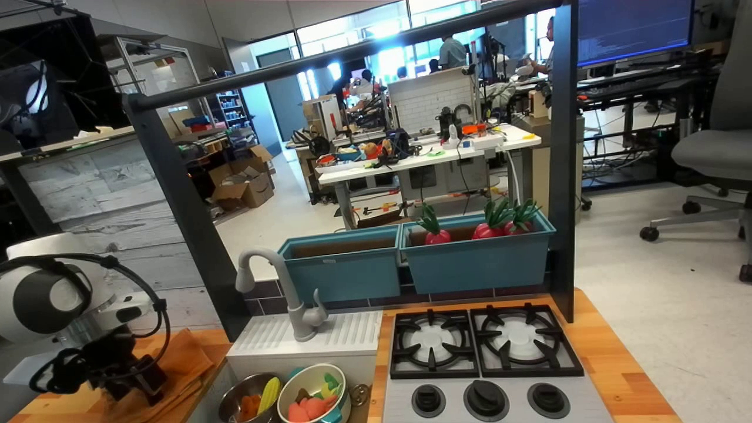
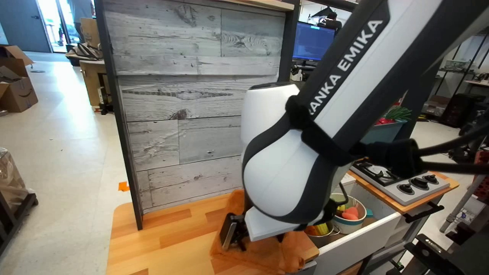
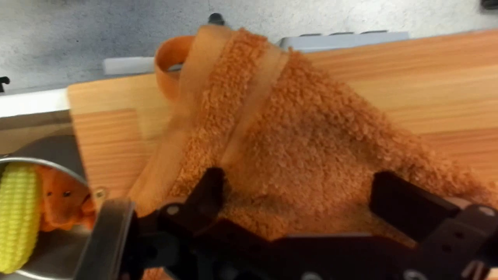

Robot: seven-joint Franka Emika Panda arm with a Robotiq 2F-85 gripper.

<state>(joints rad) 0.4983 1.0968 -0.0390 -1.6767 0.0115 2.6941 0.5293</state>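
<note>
Wrist view: an orange towel lies rumpled on the wooden tabletop, its fabric loop and pale trim reaching past one long edge as seen from above. In both exterior views the towel occupies the end of the tabletop beside the sink, close to the corner there, and in an exterior view it extends back toward the foot of the gray plank panel. The tool stands over the towel with its fingers spread wide, the shaggy pile showing in the gap between them — no fabric appears clamped. Whether the fingertips touch the towel cannot be told, since in an exterior view the arm hides much of the tool. As to progress, the approach may be judged complete: the tool is at the towel. No grip shows, and the towel lies loose in folds, neither spread flat nor lifted clear of the wood; handling beyond the approach appears undone. Across the sink-side edge sits a metal pot holding a yellow ear of corn and an orange object with two dark spots; a white pot of colored pieces stands next to it. Farther out are the faucet, a two-burner stove and, behind them, two teal planters — the one behind the stove bearing red vegetables with green tops.
</note>
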